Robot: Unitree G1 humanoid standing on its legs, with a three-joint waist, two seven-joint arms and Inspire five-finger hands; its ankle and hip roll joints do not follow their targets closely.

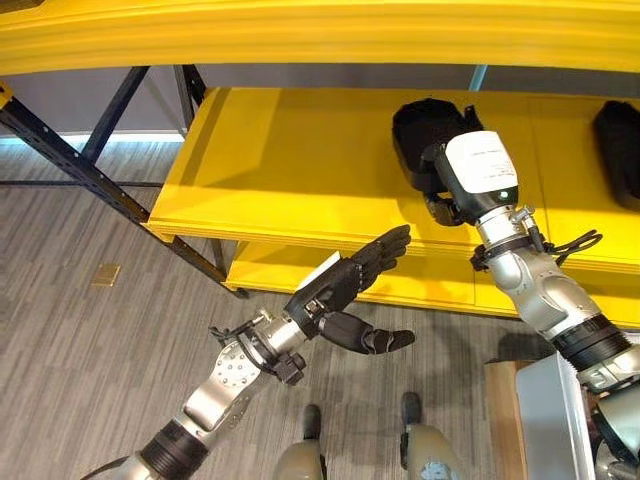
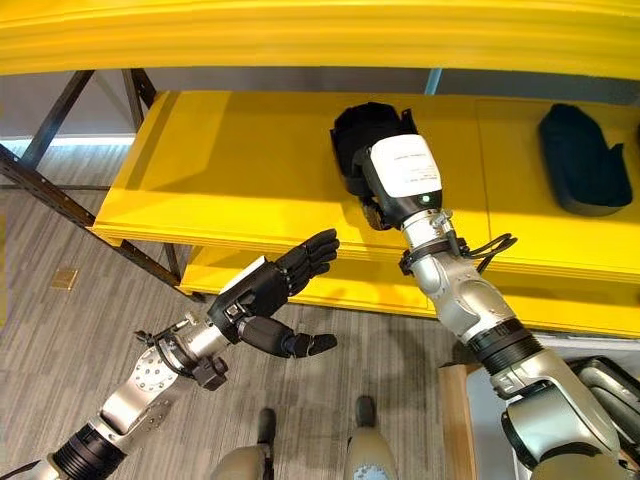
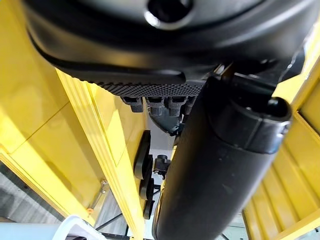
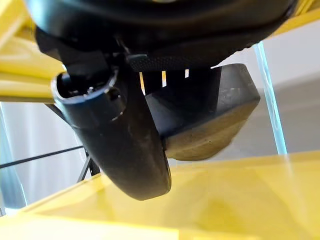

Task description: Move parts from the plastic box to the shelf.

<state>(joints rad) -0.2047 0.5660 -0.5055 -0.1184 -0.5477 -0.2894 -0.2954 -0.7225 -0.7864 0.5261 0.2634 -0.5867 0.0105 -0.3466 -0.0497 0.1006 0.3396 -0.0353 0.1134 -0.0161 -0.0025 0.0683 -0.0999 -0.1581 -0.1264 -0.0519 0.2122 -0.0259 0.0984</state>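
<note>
Currently, the scene reads as follows.

Shelf: a yellow shelf [image 2: 220,170] on a dark metal frame [image 1: 70,160] spans the far side of the scene; a lower yellow level [image 1: 270,270] shows beneath its near edge, and a further yellow level [image 1: 300,30] runs above.

Right hand: the right hand [image 2: 375,205] reaches over the near edge of the middle level, its wrist carrying a white-topped housing. In the right wrist view its thumb [image 4: 130,155] and fingers curl round a black part [image 4: 210,120], which hangs just above the yellow surface without clearly touching it.

Held part: the black part [image 2: 360,135] shows past the right hand in the head views, a dark moulded piece with a raised rim, over the middle of the shelf.

Second part: another black part [image 2: 580,160] lies flat on the same level, well apart to the right of the held one.

Left hand: the left hand [image 1: 355,275] hovers in front of the shelf's near edge, lower and to the left of the right hand, fingers straight and spread, thumb [image 1: 370,335] standing out below them, holding nothing.

Plastic box: a grey plastic box [image 1: 555,420] sits at the near right, beside the right arm.

Floor: grey striped floor [image 1: 80,340] lies under the shelf's left end.
</note>
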